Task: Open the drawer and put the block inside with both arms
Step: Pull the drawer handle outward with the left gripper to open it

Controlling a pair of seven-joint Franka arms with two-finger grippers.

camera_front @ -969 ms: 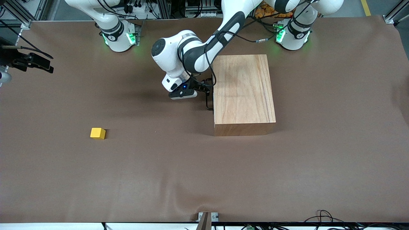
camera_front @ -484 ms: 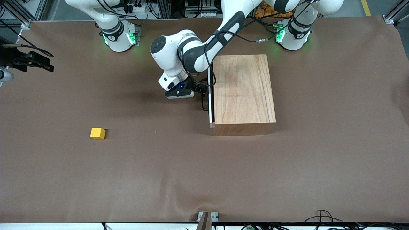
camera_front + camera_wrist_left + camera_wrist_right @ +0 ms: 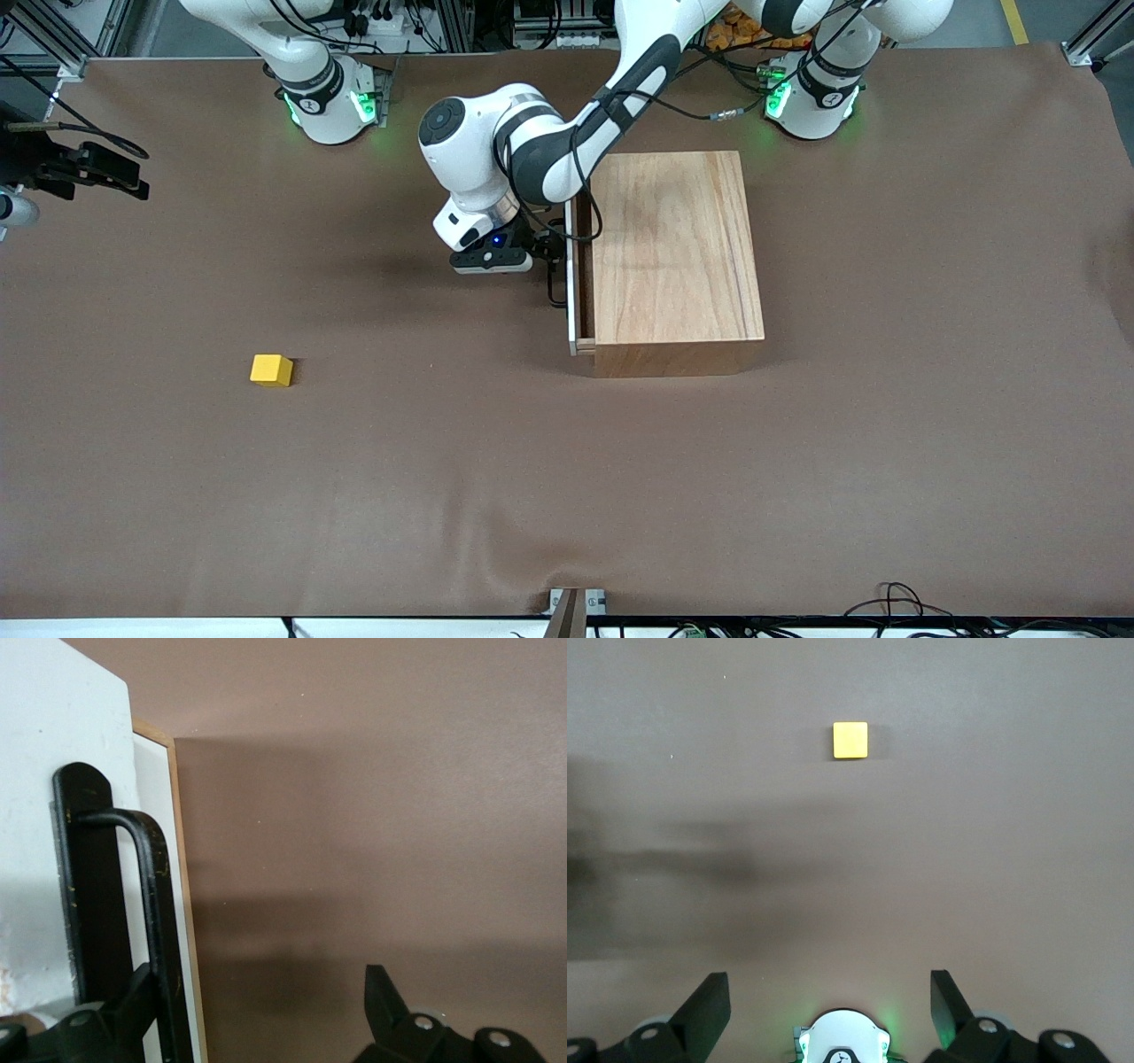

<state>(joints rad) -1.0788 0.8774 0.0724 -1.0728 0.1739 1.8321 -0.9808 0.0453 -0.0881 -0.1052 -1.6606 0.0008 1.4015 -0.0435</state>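
Observation:
The wooden box [image 3: 673, 257] stands in the middle of the table, and its drawer [image 3: 574, 283] is slid a little way out toward the right arm's end. My left gripper [image 3: 551, 257] is at the drawer's black wire handle [image 3: 555, 285]. In the left wrist view the left gripper [image 3: 260, 983] is open, with one finger [image 3: 133, 992] hooked inside the handle [image 3: 152, 895] against the white front panel [image 3: 53, 771]. The yellow block [image 3: 271, 369] lies alone on the brown mat, nearer the camera. My right gripper [image 3: 828, 992] hangs open and empty high over the mat, with the block [image 3: 850, 740] below it.
Both round bases glow green, the right arm's [image 3: 330, 102] and the left arm's [image 3: 811, 97]. The left arm reaches over the mat beside the box. A metal bracket [image 3: 576, 602] and loose cables [image 3: 895, 602] sit at the table's near edge.
The drawer went from shut to slightly out, drawn toward the right arm's end by my left gripper on the handle. The right gripper shifted only slightly.

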